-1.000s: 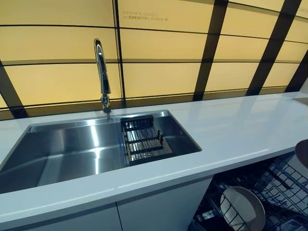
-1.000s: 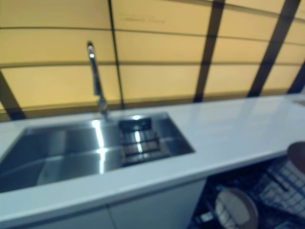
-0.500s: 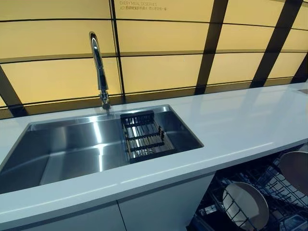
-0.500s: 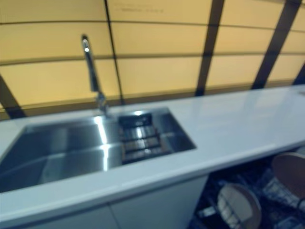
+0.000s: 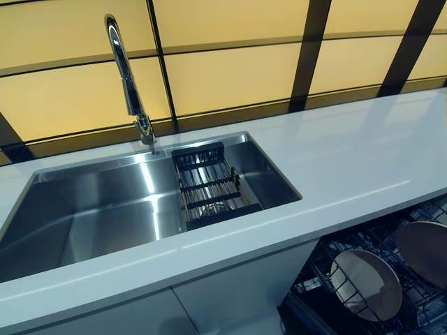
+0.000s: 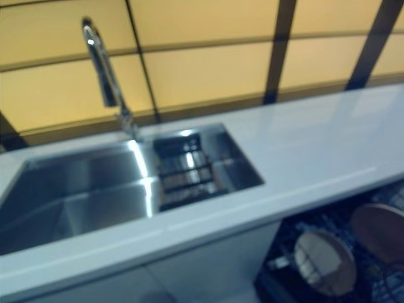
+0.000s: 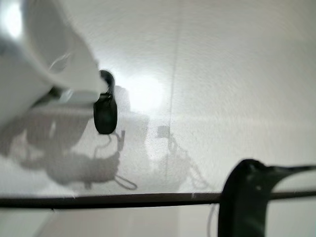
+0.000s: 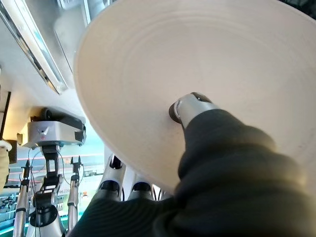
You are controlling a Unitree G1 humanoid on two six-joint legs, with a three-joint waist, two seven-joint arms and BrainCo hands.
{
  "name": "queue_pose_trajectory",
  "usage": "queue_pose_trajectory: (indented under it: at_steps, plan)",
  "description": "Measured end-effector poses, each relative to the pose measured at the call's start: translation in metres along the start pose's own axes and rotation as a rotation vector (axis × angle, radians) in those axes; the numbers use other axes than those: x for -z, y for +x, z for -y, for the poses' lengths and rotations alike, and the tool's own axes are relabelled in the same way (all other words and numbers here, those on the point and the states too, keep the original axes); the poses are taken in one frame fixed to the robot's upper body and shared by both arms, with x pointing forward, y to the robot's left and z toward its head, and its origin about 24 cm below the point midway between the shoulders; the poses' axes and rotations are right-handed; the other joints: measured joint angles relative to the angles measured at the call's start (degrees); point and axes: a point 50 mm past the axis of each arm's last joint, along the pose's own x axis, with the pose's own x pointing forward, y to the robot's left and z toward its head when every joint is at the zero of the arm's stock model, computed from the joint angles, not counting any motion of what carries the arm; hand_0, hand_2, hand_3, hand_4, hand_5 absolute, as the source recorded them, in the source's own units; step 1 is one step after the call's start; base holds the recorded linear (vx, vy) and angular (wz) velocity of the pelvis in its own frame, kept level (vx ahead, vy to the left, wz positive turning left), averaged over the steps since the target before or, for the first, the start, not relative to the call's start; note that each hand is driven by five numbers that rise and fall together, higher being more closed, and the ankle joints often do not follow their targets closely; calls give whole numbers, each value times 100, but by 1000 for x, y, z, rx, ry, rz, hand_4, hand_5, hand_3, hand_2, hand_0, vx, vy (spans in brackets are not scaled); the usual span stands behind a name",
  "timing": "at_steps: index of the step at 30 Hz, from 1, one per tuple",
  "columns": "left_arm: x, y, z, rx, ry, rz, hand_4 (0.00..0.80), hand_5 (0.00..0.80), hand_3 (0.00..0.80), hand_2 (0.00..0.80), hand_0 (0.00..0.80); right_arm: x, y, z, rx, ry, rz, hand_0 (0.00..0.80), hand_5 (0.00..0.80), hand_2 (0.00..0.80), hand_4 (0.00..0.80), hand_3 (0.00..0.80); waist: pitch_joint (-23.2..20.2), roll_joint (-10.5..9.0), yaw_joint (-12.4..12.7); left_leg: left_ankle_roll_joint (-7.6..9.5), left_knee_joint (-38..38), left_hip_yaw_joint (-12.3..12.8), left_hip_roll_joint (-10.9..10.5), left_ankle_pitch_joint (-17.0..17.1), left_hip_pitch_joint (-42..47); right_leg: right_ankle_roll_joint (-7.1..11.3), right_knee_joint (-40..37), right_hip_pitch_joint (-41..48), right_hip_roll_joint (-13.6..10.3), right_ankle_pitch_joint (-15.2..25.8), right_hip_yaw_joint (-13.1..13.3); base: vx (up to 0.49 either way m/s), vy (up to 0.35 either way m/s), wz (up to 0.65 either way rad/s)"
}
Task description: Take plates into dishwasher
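Note:
My right hand [image 8: 197, 109] is shut on a cream plate [image 8: 222, 59], thumb pressed on its face and fingers curled under its rim. In the eye views this plate [image 5: 422, 251] shows its brownish back, hanging over the open dishwasher's wire rack [image 5: 328, 262] at the lower right; the hand itself is hidden behind it. A second pale plate [image 5: 367, 283] stands upright in the rack just left of it. My left hand [image 7: 105, 111] shows only in its wrist view, above a white floor, fingers relaxed and holding nothing.
A steel sink [image 5: 91, 216] with a tall tap [image 5: 126, 77] and a black drainer rack [image 5: 209, 192] is set in the white counter [image 5: 349, 160]. White cabinet fronts [image 5: 230, 293] sit under the counter, left of the dishwasher. Yellow wall panels rise behind.
The camera has tipped down, so the sink and counter sit higher in the picture. The held plate has come in from the right edge and lower, over the dishwasher rack.

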Motion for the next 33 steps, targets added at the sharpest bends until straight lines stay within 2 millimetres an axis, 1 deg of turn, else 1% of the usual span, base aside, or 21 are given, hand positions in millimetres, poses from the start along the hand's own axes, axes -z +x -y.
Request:
queue_pose_trajectory:
  at_steps: [2,5,11,14,16,22,28,33]
  plan:
    - [-5,0,1,6,2,21,0,0,0,0,0,-3,0,-4,-9,-3,8,800,800,800,800,800,74,56,-3,1,0,6,0,0,1,1,-1,-3,-2,-1,0,0,0,0]
    - [-14,0,5,19,10,57,0,0,0,0,0,-7,-1,-8,-10,13,13,800,800,800,800,800,177,215,-5,10,-1,30,-2,-6,-60,0,-2,-71,-11,0,3,-28,10,-2]
    - [-23,0,13,52,29,88,0,0,0,0,0,-18,2,-1,26,63,20,800,800,800,800,800,406,583,-24,5,1,54,-44,22,-172,-23,-1,-199,-57,21,3,-40,22,-3]
    - [-28,0,15,60,23,104,0,0,0,0,0,-25,2,2,31,75,35,800,800,800,800,800,496,679,-36,27,1,63,-56,30,-237,-14,0,-271,-90,41,0,-11,14,0]
    - [-32,0,17,71,11,120,0,0,0,0,0,-31,3,2,33,73,44,800,800,800,800,800,547,793,-32,49,0,67,-85,36,-318,4,-2,-361,-128,53,-2,-39,45,0]
    - [-39,-1,21,90,9,144,0,0,0,0,0,-37,4,8,71,95,50,800,800,800,800,800,767,1048,-39,68,0,67,-119,36,-351,12,1,-395,-168,59,-25,0,0,0]
    - [-44,-1,25,105,29,157,0,0,0,0,0,-39,5,10,77,102,56,800,800,800,800,800,787,1075,-54,70,-1,69,-124,36,-355,17,-2,-407,-188,62,-83,0,0,0]
    - [-45,-2,27,113,36,164,0,0,0,0,0,-42,5,14,84,107,66,800,800,800,800,800,815,1132,-106,70,-3,67,-122,36,-359,23,-3,-409,-215,70,-206,0,0,0]
